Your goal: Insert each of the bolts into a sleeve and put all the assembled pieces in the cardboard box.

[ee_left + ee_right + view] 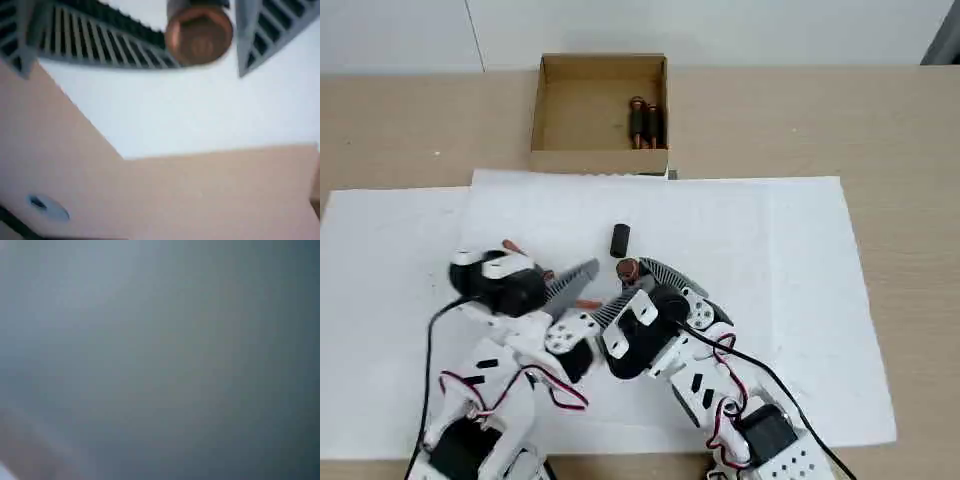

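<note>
Cardboard box (600,160): 1, far centre of counter (880,120); 2 assembled pieces (645,122) inside, at right wall. Sleeve (620,240): 1 loose, on white paper (770,260), near of box. Bolt (627,268): 1, just near of sleeve, clamped between ribbed fingers (100,40) of left end effector (207,67). Right end effector (585,285): grip state cannot tell.

Pale wooden desk (900,120) with a white sheet (800,300) spread beneath a tool (590,285), plain white wall (720,30) beyond it.
</note>
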`<action>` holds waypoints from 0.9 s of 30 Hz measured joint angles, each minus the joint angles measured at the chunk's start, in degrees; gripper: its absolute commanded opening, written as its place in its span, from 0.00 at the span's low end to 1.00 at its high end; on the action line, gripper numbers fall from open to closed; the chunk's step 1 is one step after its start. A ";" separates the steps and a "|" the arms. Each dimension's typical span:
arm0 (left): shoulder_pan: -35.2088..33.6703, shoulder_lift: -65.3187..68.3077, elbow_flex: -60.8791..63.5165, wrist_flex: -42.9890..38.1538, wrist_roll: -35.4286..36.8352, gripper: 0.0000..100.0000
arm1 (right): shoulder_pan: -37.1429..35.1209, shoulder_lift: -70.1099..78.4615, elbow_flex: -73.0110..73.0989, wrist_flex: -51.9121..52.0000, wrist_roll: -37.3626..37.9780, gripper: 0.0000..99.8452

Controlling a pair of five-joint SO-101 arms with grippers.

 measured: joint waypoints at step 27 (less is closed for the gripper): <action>-22.59 0.00 14.24 6.07 -19.96 0.01 | 10.90 0.18 -11.43 32.26 -22.95 0.00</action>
